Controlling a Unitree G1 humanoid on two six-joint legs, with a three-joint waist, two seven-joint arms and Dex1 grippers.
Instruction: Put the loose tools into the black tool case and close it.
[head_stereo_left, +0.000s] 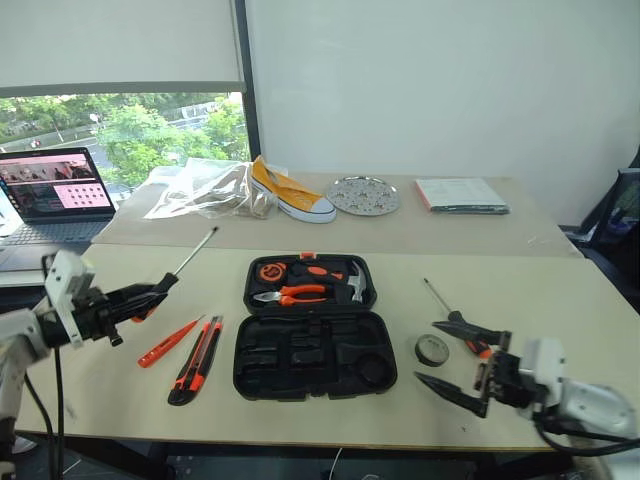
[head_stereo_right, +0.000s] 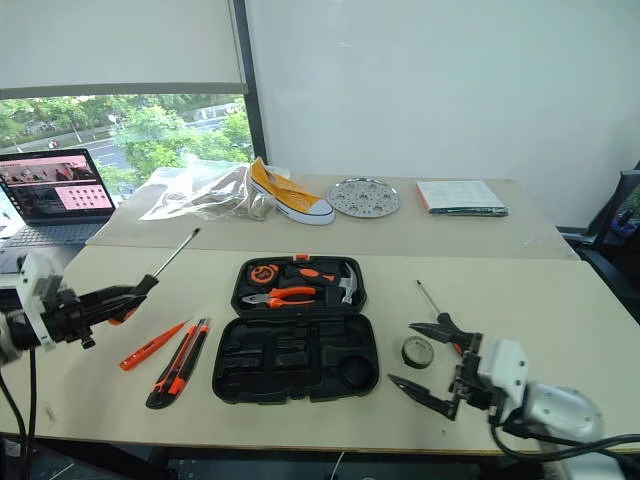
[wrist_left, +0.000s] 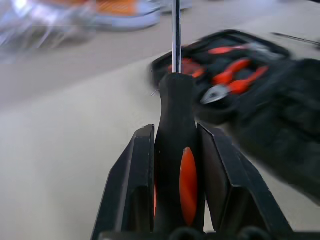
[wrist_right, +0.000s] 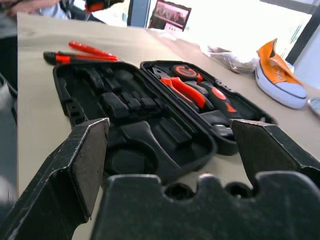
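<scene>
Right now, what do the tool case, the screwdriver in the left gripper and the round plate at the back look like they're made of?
Tool case: likely moulded plastic, matte black, with shaped recesses inside.
Screwdriver, clamped in the left gripper: shiny metal shaft; black handle with orange inlays, probably plastic or rubber.
Round plate: seems metal, silvery and reflective with a dotted pattern, though too far to be sure.

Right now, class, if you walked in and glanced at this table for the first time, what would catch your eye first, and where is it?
The open black tool case at the middle of the near table, with orange pliers in its far half. To its left, the left pincer holds a long screwdriver up off the table, above a slim orange screwdriver and a utility knife. At the right, the right pincer stands open beside a small tape roll.
</scene>
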